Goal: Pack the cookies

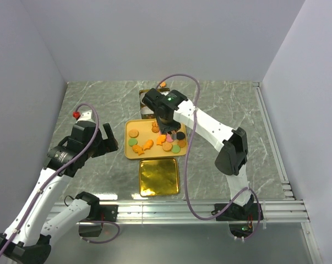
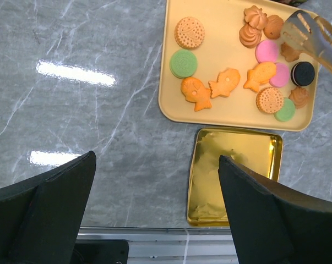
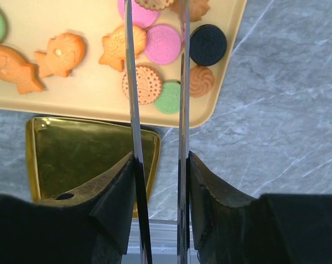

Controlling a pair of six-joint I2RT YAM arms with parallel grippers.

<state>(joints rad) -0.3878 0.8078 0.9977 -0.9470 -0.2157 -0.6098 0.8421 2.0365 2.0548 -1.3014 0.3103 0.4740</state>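
Note:
The cookies lie on a yellow tray (image 1: 134,149) mid-table: a tan disc (image 2: 189,32), a green disc (image 2: 183,63), orange fish (image 2: 196,92), a pink disc (image 2: 266,51), a black disc (image 2: 303,73) and others. My right gripper (image 1: 166,118) is above the tray and shut on metal tongs (image 3: 131,82), which reach down over the tray's right part (image 2: 314,33). A tan cookie (image 3: 154,3) sits between the tong tips at the frame's edge; I cannot tell if it is pinched. My left gripper (image 2: 156,158) is open and empty, over the bare table left of the tray.
An open gold tin (image 1: 159,176) lies just in front of the tray, empty inside (image 2: 232,176). A second tin (image 1: 145,103) stands behind the tray, partly hidden by the right arm, with an orange piece (image 1: 162,84) beyond it. A metal rail (image 1: 182,209) runs along the near edge.

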